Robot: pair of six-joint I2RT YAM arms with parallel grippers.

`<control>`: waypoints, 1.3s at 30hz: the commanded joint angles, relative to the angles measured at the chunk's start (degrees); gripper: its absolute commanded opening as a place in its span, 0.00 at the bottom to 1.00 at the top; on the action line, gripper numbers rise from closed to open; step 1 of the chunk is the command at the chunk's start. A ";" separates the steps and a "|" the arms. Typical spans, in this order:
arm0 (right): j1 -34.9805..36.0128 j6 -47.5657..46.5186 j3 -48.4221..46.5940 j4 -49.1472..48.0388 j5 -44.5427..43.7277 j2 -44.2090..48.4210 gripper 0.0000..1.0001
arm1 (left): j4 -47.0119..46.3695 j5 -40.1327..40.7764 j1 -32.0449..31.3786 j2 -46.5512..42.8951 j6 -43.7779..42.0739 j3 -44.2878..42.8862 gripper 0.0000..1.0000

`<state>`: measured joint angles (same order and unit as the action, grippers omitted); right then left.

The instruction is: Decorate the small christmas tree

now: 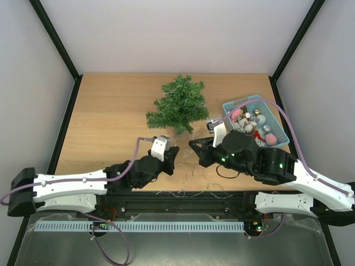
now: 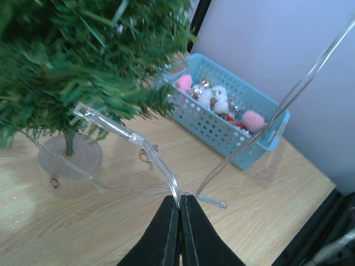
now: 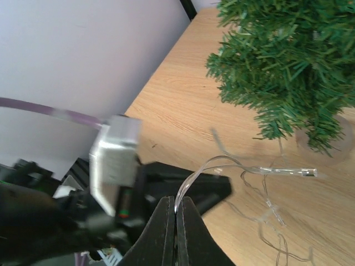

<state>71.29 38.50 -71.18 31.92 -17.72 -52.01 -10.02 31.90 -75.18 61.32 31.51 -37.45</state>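
Beside the small christmas tree (image 1: 178, 105), my left gripper (image 2: 179, 206) and right gripper (image 3: 176, 206) both pinch the light string (image 2: 157, 160); I'd drape it gently.

Wooden table (image 1: 111, 119), pale lilac walls (image 1: 177, 33)

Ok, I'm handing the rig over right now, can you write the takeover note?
Left pincer: shut on the clear light string.
Right pincer: shut on the same string further along.
Small christmas tree stands upright at the back middle of the table; the loose string lies before its base.
Basket to its right holds the ornaments.
Done: string gripped by both.
Left: drape it on the tree, then hang ornaments; none show on the branches.
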 commanded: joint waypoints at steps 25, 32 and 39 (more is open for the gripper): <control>-0.09 4.64 2.77 18.32 -20.51 8.05 0.01 | 32.49 -8.76 -1.34 -11.41 -3.53 -29.76 0.02; -0.17 6.27 9.24 18.71 -31.02 11.02 0.01 | 35.43 -19.05 -2.68 0.92 -8.39 -52.11 0.02; -0.18 8.79 17.30 15.61 -30.71 15.54 0.45 | 39.06 -26.10 -2.64 11.98 -10.19 -74.21 0.03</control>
<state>71.22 45.36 -55.96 48.10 -45.78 -38.85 26.17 11.22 -77.58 69.93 23.81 -103.31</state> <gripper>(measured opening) 0.328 0.029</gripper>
